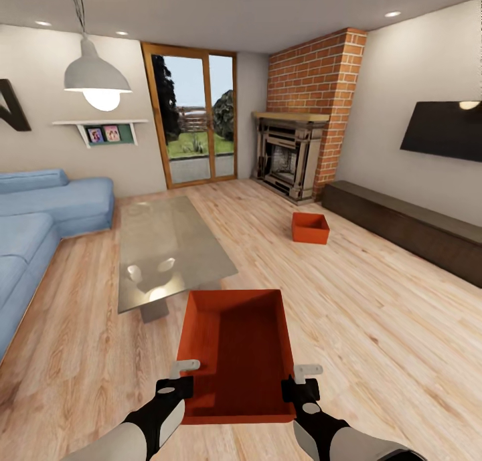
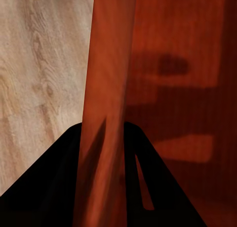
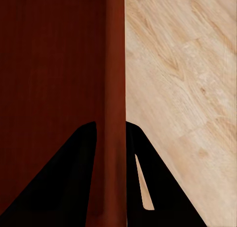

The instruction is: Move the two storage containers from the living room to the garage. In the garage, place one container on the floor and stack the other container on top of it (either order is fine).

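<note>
Light wood planks covered the living room floor [image 1: 375, 314], with a blue sofa [image 1: 40, 227] at the left, a glass coffee table [image 1: 167, 247] in the middle and a brick fireplace [image 1: 301, 133] beside the wood-framed glass doors [image 1: 197, 113]. One orange-red container [image 1: 237, 357] was held up close in front of the robot. The left gripper [image 1: 184, 375] was clamped on its left wall, the thin wall standing between the dark fingers [image 2: 54, 187]. The right gripper [image 1: 300, 379] pinched the right wall the same way. A second container [image 1: 310, 227] sat on the planks near the fireplace, well apart from the first.
</note>
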{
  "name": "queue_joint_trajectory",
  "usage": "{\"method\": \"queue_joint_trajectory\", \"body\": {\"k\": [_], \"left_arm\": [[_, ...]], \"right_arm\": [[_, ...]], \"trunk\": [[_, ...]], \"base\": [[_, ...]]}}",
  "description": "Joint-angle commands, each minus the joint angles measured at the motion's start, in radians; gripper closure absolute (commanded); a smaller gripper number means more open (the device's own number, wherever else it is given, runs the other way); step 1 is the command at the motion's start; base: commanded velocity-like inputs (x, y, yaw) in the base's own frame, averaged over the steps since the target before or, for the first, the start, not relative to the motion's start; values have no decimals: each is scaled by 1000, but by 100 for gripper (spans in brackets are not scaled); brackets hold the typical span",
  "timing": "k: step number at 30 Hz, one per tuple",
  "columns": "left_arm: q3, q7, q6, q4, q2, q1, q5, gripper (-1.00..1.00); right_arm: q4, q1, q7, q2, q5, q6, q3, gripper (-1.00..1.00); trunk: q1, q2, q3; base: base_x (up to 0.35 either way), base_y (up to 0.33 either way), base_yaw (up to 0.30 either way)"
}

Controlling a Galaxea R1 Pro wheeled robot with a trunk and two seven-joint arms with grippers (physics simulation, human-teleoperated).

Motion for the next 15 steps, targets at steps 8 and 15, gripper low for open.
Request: {"method": "queue_joint_trajectory", "body": {"k": [8,15], "left_arm": [[11,13,3,0,6,-1,4,100],[11,13,1,-2,14,-1,4,100]], "right_arm": [[1,-1,-1,-3,-20,-10,9,100],[1,-1,-1,-3,-20,-10,9,100]], "trunk": [[0,-1,12],[0,-1,23]], "base": [[0,0,0],[0,0,0]]}}
